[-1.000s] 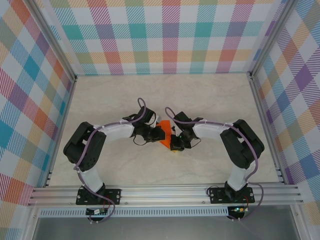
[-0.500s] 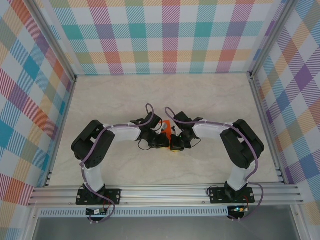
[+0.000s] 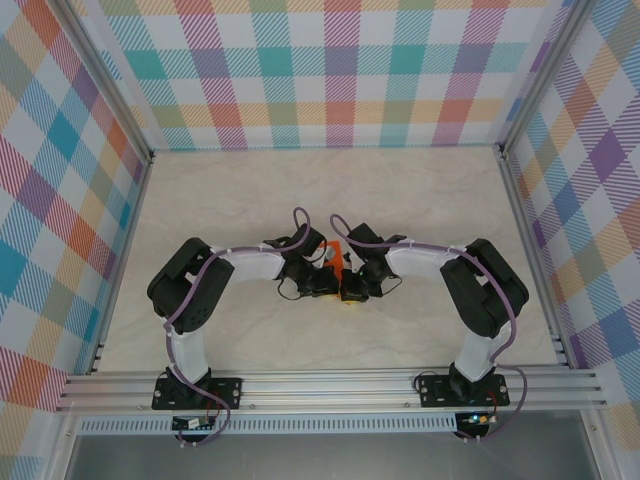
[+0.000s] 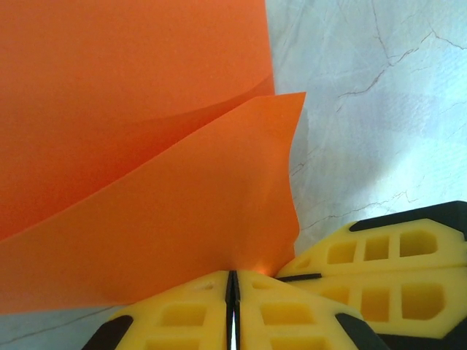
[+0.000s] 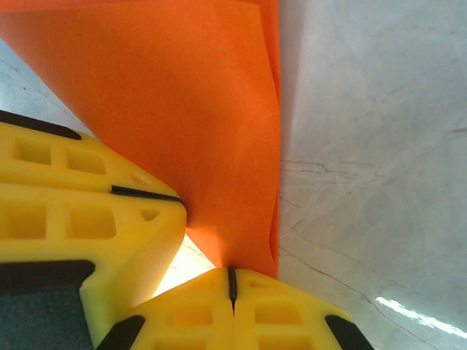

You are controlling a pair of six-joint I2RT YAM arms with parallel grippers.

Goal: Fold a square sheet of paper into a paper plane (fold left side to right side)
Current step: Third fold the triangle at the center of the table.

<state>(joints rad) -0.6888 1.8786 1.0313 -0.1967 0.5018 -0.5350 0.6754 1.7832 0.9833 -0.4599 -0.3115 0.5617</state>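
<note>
Left gripper (image 4: 232,283) at 6 o'clock, jaws pinched tight on the square sheet of paper (image 4: 146,160), right gripper (image 5: 232,280) just beside it at 3 o'clock, pinching the paper too

We have both arms bent inward, elbows out, left tool (image 4: 232,281) and right tool (image 5: 232,277) nearly nose to nose, each clamped tight on the orange sheet (image 4: 146,146).

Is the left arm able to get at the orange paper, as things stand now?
Yes, it seems: the left gripper looks shut on the edge of the square sheet of paper, with nothing between them. The right gripper pinches the same sheet close beside it.
</note>
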